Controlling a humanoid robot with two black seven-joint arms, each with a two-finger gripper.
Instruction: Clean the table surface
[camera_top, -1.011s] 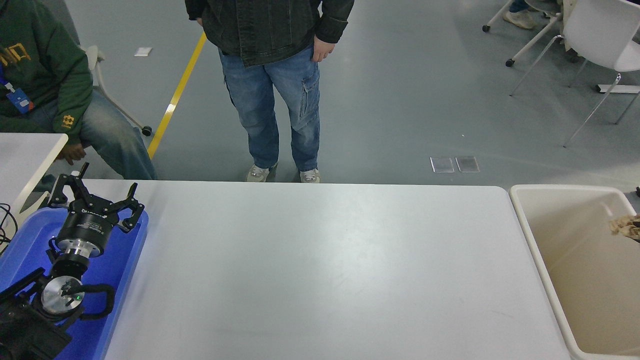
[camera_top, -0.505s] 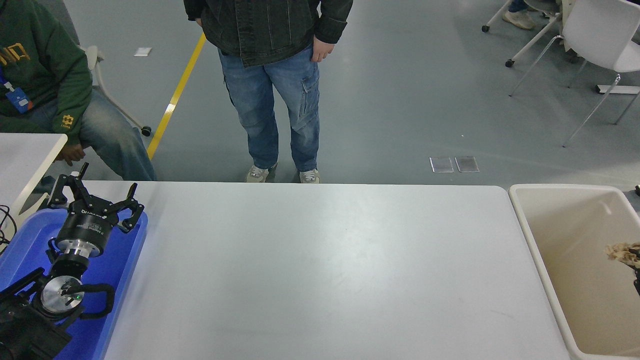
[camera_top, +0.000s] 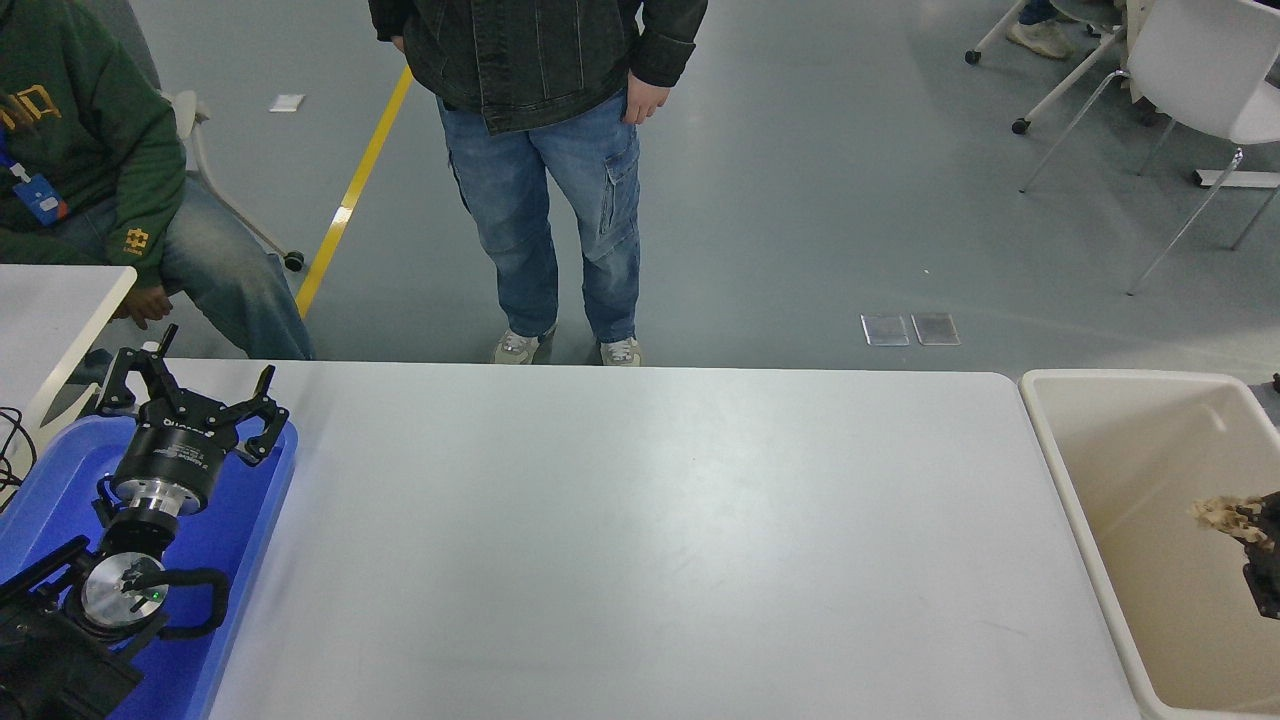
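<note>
The table surface (camera_top: 640, 520) is a wide, light grey-white top with rounded corners, and nothing lies on it. My right gripper (camera_top: 1250, 535) comes in at the right edge, over the beige bin (camera_top: 1060, 470) that stands beside the table's right end. It is shut on a crumpled wad of brown paper (camera_top: 1215, 513) and holds it inside the bin's opening. Only its tip shows. My left gripper (camera_top: 195, 388) is parked at the lower left over the blue tray (camera_top: 235, 540), open and empty.
A person in jeans (camera_top: 545, 200) stands at the table's far edge. A seated person in a green hoodie (camera_top: 90, 170) is at the far left, by a smaller white table (camera_top: 50, 310). White chairs (camera_top: 1190, 70) stand at the back right.
My right gripper has moved the brown paper wad down and a little left, deeper into the bin's opening. The left arm has not moved.
</note>
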